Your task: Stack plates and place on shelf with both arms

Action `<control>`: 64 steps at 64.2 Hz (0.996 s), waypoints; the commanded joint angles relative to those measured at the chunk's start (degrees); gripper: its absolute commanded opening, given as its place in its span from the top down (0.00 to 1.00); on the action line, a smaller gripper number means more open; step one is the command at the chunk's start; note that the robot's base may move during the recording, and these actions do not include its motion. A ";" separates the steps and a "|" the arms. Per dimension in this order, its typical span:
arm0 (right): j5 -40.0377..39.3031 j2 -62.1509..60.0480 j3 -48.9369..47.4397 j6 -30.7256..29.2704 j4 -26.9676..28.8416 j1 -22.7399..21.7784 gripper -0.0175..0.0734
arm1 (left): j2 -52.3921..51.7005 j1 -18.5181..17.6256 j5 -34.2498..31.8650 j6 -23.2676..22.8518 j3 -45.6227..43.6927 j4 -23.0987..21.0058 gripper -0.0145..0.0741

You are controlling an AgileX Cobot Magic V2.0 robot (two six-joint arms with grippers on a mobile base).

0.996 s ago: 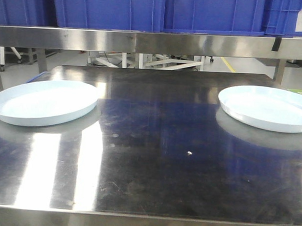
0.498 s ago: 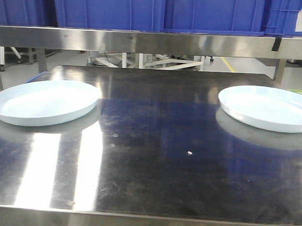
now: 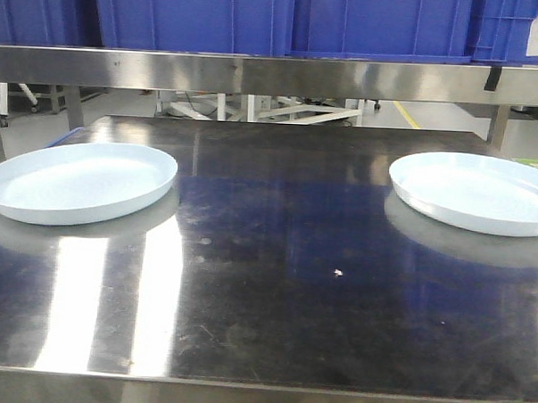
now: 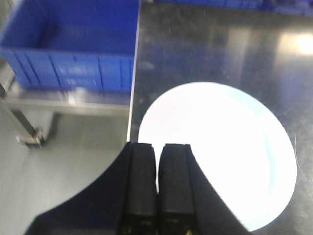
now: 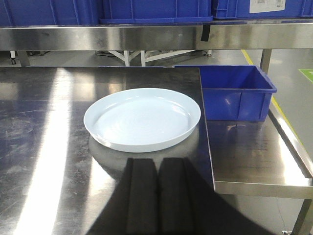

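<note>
Two pale blue-white plates lie apart on the steel tabletop (image 3: 274, 282): the left plate (image 3: 78, 182) (image 4: 220, 152) and the right plate (image 3: 477, 193) (image 5: 143, 117). Neither arm shows in the front view. In the left wrist view my left gripper (image 4: 159, 147) is shut with nothing held, hovering short of the left plate. My right gripper (image 5: 159, 160) is shut and empty, just short of the right plate's near rim. The shelf rail (image 3: 274, 75) runs across the back above the table, with blue crates (image 3: 286, 19) on it.
A blue crate (image 4: 68, 54) sits on a lower level beside the table's left edge. Another blue crate (image 5: 237, 93) stands on a lower steel ledge (image 5: 254, 156) past the table's right edge. Floor shows beyond both edges.
</note>
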 commanded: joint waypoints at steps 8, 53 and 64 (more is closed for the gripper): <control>-5.10 -1.08 -0.04 -0.31 -0.30 -0.28 0.75 | 8.73 -0.06 2.89 -0.42 -11.05 -0.95 0.74; -5.10 -1.08 -0.04 -0.31 -0.30 -0.28 0.75 | 32.21 7.18 29.80 -0.42 -35.14 -4.15 0.67; -5.10 -1.08 -0.04 -0.31 -0.30 -0.28 0.75 | 33.78 6.51 29.56 0.90 -35.14 -4.30 0.47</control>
